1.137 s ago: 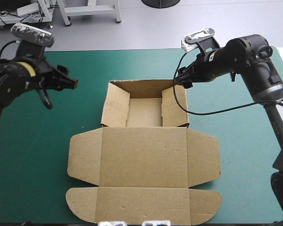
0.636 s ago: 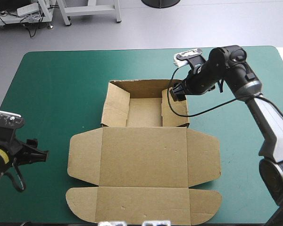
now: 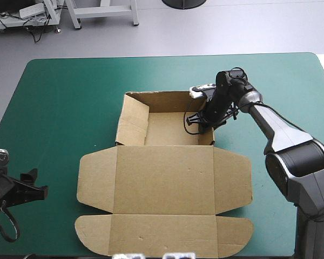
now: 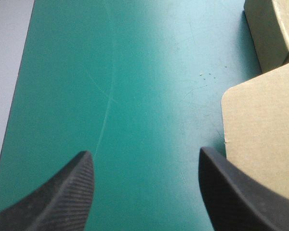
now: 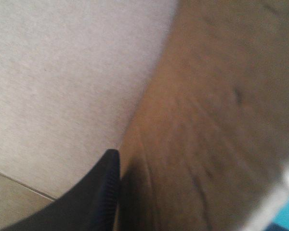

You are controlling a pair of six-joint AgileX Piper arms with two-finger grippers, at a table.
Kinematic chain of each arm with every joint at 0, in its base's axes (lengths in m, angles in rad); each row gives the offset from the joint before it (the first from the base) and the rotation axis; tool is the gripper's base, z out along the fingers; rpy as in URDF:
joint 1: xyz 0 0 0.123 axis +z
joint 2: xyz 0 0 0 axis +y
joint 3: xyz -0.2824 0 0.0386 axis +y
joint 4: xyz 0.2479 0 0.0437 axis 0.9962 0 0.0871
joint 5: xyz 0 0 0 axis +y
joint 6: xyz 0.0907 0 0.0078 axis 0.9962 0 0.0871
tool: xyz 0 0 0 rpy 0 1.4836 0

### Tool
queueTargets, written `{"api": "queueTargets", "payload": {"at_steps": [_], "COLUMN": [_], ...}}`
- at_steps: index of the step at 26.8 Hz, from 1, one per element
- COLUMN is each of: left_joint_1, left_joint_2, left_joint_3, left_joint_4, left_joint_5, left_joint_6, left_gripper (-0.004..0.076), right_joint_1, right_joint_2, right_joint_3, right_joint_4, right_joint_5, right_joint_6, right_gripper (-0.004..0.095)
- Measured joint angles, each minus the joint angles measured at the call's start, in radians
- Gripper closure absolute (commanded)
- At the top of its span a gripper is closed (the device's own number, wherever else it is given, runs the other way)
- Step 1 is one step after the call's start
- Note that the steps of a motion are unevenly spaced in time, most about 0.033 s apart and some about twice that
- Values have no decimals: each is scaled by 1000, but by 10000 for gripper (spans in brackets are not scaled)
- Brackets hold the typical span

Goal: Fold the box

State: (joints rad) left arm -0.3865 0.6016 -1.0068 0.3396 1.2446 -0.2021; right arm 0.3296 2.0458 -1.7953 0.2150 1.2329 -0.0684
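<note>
The brown box (image 3: pixel 164 178) lies mid-table. Its tray part (image 3: pixel 164 128) has its walls raised at the back, and the lid and flaps lie flat toward the front. My right gripper (image 3: pixel 198 120) is down on the tray's right wall, closing on it. In the right wrist view one black finger (image 5: pixel 98 192) presses the wall's board (image 5: pixel 212 120), which hides the other finger. My left gripper (image 3: pixel 36 190) hovers high at the front left, open and empty. The left wrist view shows its fingers wide apart (image 4: pixel 144 154), with the rounded lid flap (image 4: pixel 265 134) just beside one finger.
Bare teal-green cover (image 3: pixel 59 118) stretches left of the box. The table's left edge (image 4: pixel 14 96) runs close beside my left gripper. A corner of the tray wall (image 4: pixel 272 29) shows ahead of it. The right arm reaches in over the back right.
My left arm swung from the back left down to the front-left corner. My right gripper dropped from above the tray's right wall down onto it.
</note>
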Motion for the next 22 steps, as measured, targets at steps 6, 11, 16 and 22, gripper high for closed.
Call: {"api": "queueTargets", "payload": {"at_steps": [6,11,16,22], "left_joint_1": [0,0,0,0], "left_joint_2": [0,0,0,0], "left_joint_3": [1,1,2,2], "left_joint_4": [-7,-22,-23,-46], "left_joint_5": [0,0,0,0], "left_joint_6": [0,-2,-2,-2], "left_gripper": [266,266,267,267], "right_joint_1": [-1,-90,-254,-530], "right_joint_2": [3,12,15,34], "right_joint_3": [-9,-136,-275,-318], "right_joint_4": [8,-86,-151,-134], "right_joint_5": [-3,6,4,-4], "right_joint_6": [-77,-149,-188,-194], "right_gripper": [926,926,926,926]}}
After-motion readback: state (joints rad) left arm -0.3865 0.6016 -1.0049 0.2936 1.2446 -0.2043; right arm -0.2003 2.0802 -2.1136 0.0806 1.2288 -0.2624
